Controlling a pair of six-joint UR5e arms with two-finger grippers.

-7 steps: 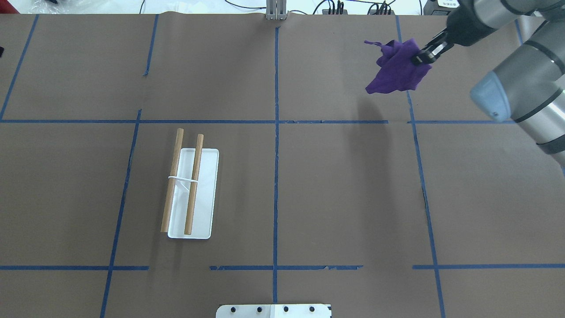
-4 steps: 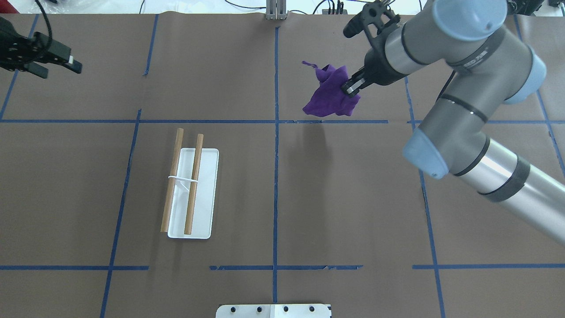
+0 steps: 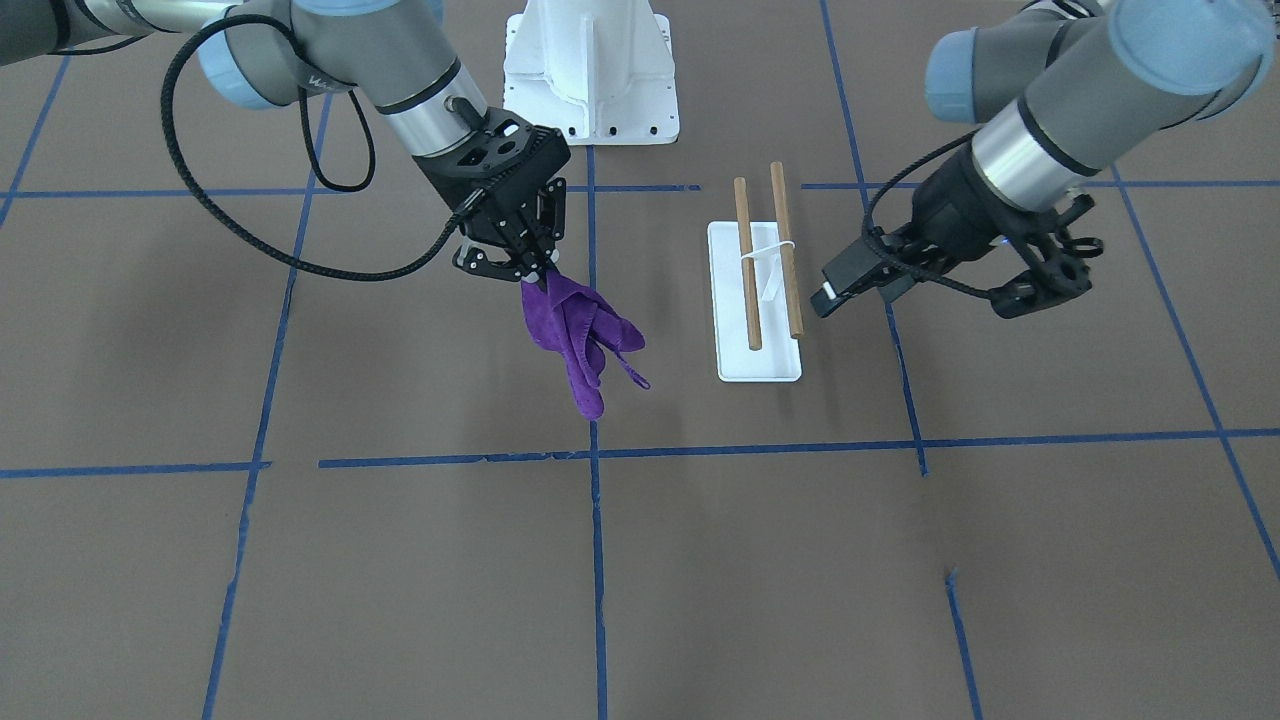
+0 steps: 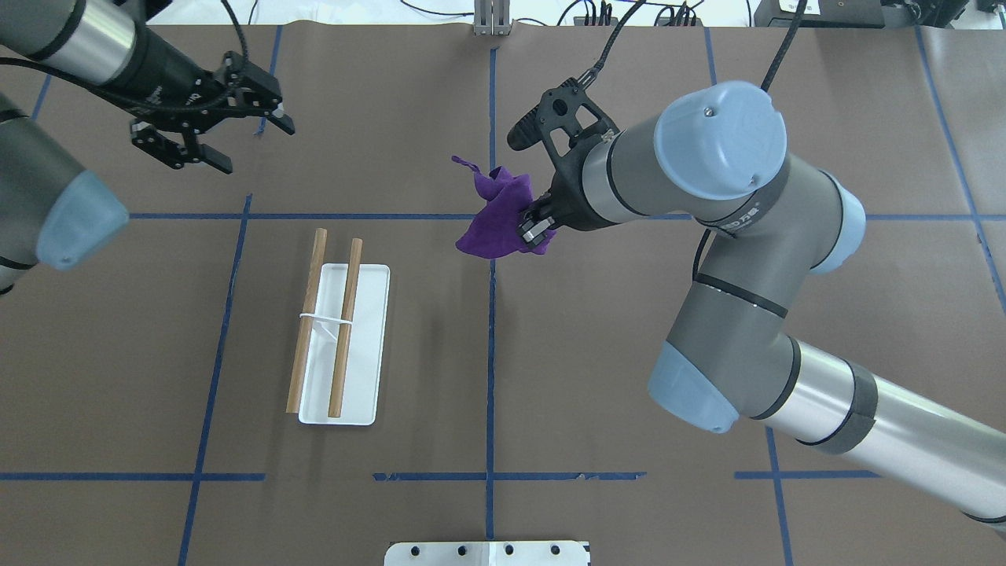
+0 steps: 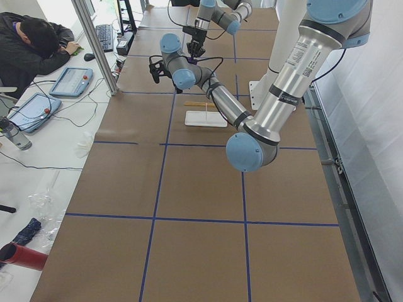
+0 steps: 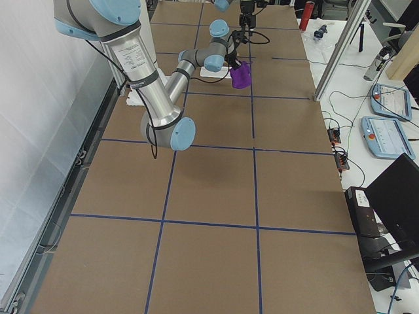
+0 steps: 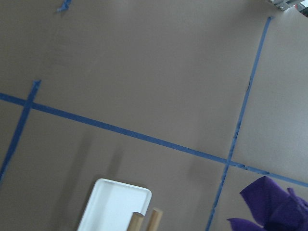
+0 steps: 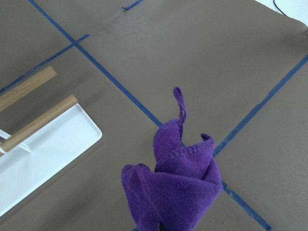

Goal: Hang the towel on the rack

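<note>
The purple towel [image 4: 491, 224] hangs bunched from my right gripper [image 4: 535, 229], which is shut on its top edge above the table's centre line. It also shows in the front view [image 3: 575, 335] under the right gripper [image 3: 522, 268], and in the right wrist view [image 8: 178, 192]. The rack [image 4: 346, 314], two brown rods on a white base, stands to the left of the towel with nothing on it; it also shows in the front view [image 3: 751, 300]. My left gripper [image 4: 253, 146] is open and empty, beyond the rack at the far left; the front view shows it [image 3: 912, 300] beside the rack.
The white robot pedestal [image 3: 590, 70] stands at the near table edge. Blue tape lines cross the brown table cover. Cables lie along the far edge. A person [image 5: 31, 44] sits at a desk past the table's far side.
My right arm has carried the towel left and nearer, from the far right to the centre line. My left arm has come in from the far left toward the rack.
</note>
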